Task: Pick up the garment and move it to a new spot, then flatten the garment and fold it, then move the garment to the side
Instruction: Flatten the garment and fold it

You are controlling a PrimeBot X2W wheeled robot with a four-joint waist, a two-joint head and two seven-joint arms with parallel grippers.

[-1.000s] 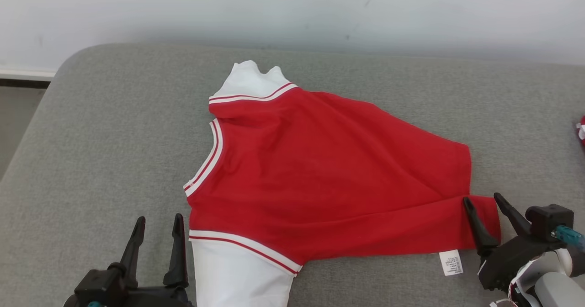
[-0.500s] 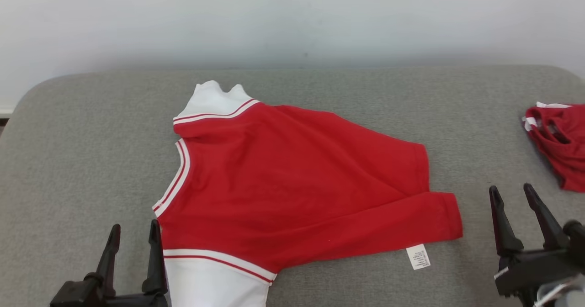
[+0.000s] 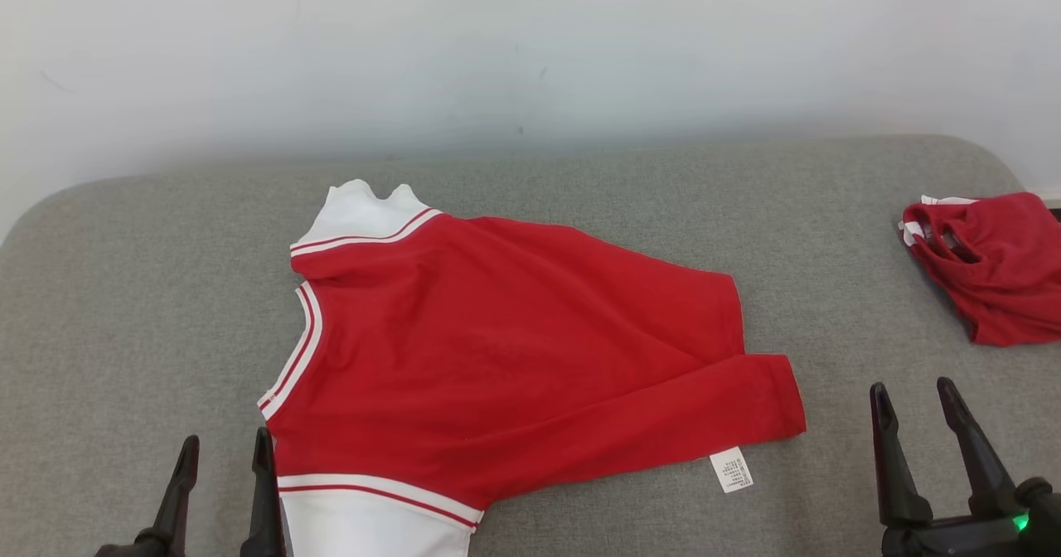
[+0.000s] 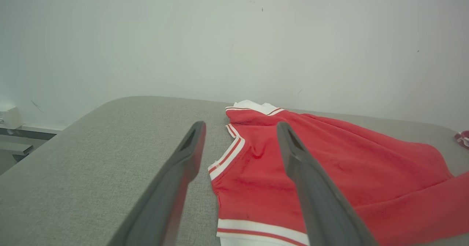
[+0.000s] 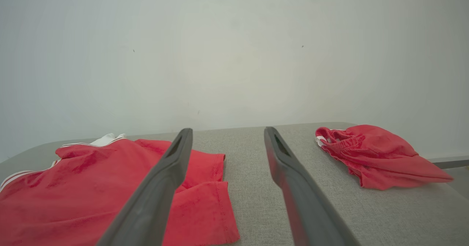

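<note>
One grey cushion [image 3: 124, 308]. One red-and-white garment [image 3: 497, 350] spread at centre. One smaller crumpled red garment [image 3: 995, 267] far right. Two claws: left gripper [image 3: 225, 443] just beside white sleeve [image 3: 373, 532], right gripper [image 3: 910, 388] apart, both spread, empty. One white label [image 3: 731, 469].

A plain pale wall [image 3: 530, 43] with a few small dark specks stood behind the grey fabric-covered bench [image 3: 133, 292], its rounded corners at ten and two o'clock, under soft, even light.
</note>
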